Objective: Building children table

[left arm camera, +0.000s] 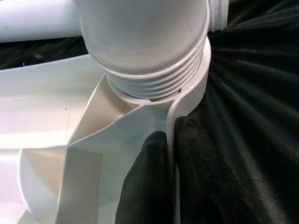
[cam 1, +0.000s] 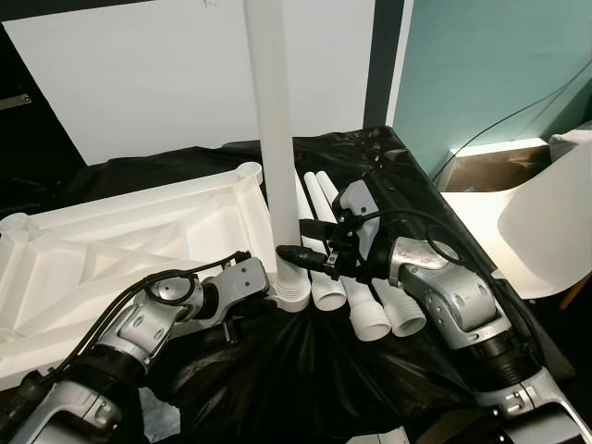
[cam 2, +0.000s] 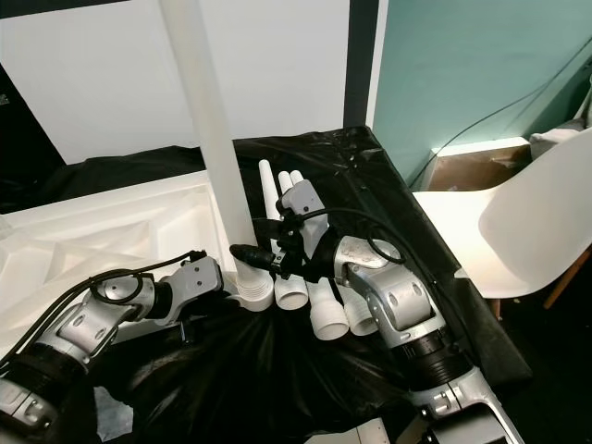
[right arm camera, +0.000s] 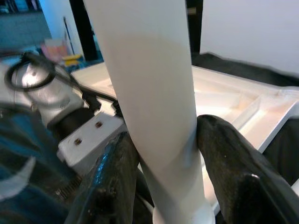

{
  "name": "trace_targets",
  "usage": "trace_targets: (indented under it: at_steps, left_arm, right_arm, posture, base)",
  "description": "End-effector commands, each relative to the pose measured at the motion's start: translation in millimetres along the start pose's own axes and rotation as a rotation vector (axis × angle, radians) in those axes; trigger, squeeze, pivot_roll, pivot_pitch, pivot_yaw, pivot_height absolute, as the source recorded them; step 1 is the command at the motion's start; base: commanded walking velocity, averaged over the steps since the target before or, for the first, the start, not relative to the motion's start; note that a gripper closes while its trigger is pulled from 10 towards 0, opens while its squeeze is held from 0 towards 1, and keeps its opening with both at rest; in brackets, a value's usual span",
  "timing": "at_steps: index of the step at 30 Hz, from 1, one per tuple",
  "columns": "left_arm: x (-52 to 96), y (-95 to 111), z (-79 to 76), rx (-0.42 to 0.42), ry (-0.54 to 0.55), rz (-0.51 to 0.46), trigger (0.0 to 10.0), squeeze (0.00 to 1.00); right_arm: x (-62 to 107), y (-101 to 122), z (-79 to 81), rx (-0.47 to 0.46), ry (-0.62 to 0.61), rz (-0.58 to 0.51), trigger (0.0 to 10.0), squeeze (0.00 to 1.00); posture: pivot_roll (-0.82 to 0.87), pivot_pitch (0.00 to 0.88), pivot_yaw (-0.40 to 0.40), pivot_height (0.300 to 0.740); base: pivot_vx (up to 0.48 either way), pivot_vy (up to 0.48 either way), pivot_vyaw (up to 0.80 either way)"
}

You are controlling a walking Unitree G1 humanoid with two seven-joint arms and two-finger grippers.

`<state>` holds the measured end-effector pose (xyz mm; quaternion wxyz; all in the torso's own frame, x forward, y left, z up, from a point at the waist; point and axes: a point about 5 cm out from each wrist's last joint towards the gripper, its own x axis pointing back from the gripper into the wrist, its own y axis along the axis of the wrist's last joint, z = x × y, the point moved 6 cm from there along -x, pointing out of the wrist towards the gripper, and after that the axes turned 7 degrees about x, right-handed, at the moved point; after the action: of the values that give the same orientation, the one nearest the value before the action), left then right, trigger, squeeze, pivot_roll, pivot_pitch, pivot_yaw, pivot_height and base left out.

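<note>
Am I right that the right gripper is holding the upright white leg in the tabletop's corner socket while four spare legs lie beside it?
Not quite: three spare legs lie there, as the left eye view shows. The right gripper does hold the upright leg in the tabletop's corner socket.

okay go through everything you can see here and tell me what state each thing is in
Upright leg: standing in the tabletop's corner socket, threads still showing.
Tabletop: upside down on the black sheet.
Spare legs: lying loose, side by side.
Right pincer: shut on the upright leg.
Left pincer: pinching the tabletop's rim.
</note>
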<state>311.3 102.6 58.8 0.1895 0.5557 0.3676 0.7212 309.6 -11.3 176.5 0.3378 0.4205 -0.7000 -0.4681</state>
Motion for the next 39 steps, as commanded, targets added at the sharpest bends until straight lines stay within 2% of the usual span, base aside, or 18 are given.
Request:
trace_targets:
  at_steps: [1,2,5,6,9,11,17,20,22,23,26,29,30,35,39]
  left_arm:
    - [-8.2,-52.0,1.0,0.1,0.125,0.164,10.0,0.0]
    - [-8.0,-50.8,2.5,0.105,0.135,0.156,10.0,0.0]
    - [-7.3,-50.9,3.0,0.107,0.14,0.152,10.0,0.0]
    - [-6.0,-52.6,3.0,0.11,0.142,0.151,10.0,0.0]
    - [-5.4,-53.5,3.2,0.11,0.142,0.152,10.0,0.0]
    - [-5.6,-53.9,4.3,0.107,0.14,0.154,10.0,0.0]
    - [-5.7,-53.0,6.4,0.103,0.139,0.152,10.0,0.0]
    - [-5.8,-52.2,6.4,0.097,0.13,0.151,10.0,0.0]
    - [-5.8,-52.2,6.4,0.097,0.13,0.151,10.0,0.0]
    - [-6.0,-52.1,6.6,0.096,0.129,0.152,10.0,0.0]
    - [-6.1,-51.9,6.7,0.096,0.129,0.151,10.0,0.0]
    - [-6.4,-51.6,6.7,0.097,0.129,0.148,10.0,0.0]
    - [-6.7,-51.8,6.5,0.098,0.13,0.145,10.0,0.0]
    - [-6.8,-52.6,6.2,0.1,0.131,0.144,10.0,0.0]
    - [-6.8,-56.1,4.1,0.108,0.137,0.141,10.0,0.0]
  right_arm:
    - [0.8,-17.1,10.6,0.002,0.039,0.061,10.0,0.0]
    - [4.1,-24.1,16.1,0.028,0.057,0.08,10.0,0.0]
    - [6.5,-29.1,16.6,0.034,0.055,0.096,10.0,0.0]
    - [7.1,-29.4,8.3,0.005,0.019,0.101,10.0,0.0]
    - [6.3,-26.9,4.2,-0.014,0.003,0.093,10.0,0.0]
    - [4.1,-23.8,0.0,-0.058,-0.021,0.079,10.0,0.0]
    - [-1.7,-20.8,-3.0,-0.12,-0.032,0.084,10.0,0.0]
    - [-8.7,-17.6,-12.4,-0.173,-0.046,0.13,10.0,0.0]
    - [-8.7,-17.6,-12.4,-0.173,-0.046,0.13,10.0,0.0]
    - [-9.9,-18.4,-23.7,-0.204,-0.076,0.177,10.0,0.0]
    - [-9.8,-18.6,-26.9,-0.211,-0.085,0.19,10.0,0.0]
    - [-8.9,-18.9,-29.3,-0.173,-0.081,0.212,10.0,0.0]
    - [-8.2,-19.1,-27.4,-0.115,-0.06,0.225,10.0,0.0]
    - [-7.9,-19.3,-24.1,-0.071,-0.042,0.234,10.0,0.0]
    - [-6.7,-21.9,-18.7,0.043,-0.05,0.235,10.0,0.0]
  posture:
    - [0.04,0.0,0.026,0.74]
    - [0.03,0.0,0.026,0.74]
    - [0.03,0.0,0.026,0.74]
    - [0.02,0.0,0.031,0.74]
    - [0.02,0.0,0.031,0.74]
    - [0.02,0.0,0.032,0.74]
    - [0.03,0.0,0.032,0.74]
    - [0.02,0.0,0.033,0.74]
    - [0.02,0.0,0.033,0.74]
    - [0.03,0.0,0.03,0.74]
    - [0.03,0.0,0.03,0.74]
    - [0.03,0.0,0.028,0.74]
    - [0.03,0.0,0.025,0.74]
    - [0.03,0.0,0.022,0.74]
    - [0.03,0.0,0.028,0.74]
  base:
    - [0.0,0.0,0.0]
    - [0.0,0.0,0.0]
    - [0.0,0.0,0.0]
    - [0.0,0.0,0.0]
    - [0.0,0.0,0.0]
    - [0.0,0.0,0.0]
    - [0.0,0.0,0.0]
    - [0.0,0.0,0.0]
    - [0.0,0.0,0.0]
    - [0.0,0.0,0.0]
    - [0.0,0.0,0.0]
    - [0.0,0.0,0.0]
    - [0.0,0.0,0.0]
    - [0.0,0.0,0.0]
    - [0.0,0.0,0.0]
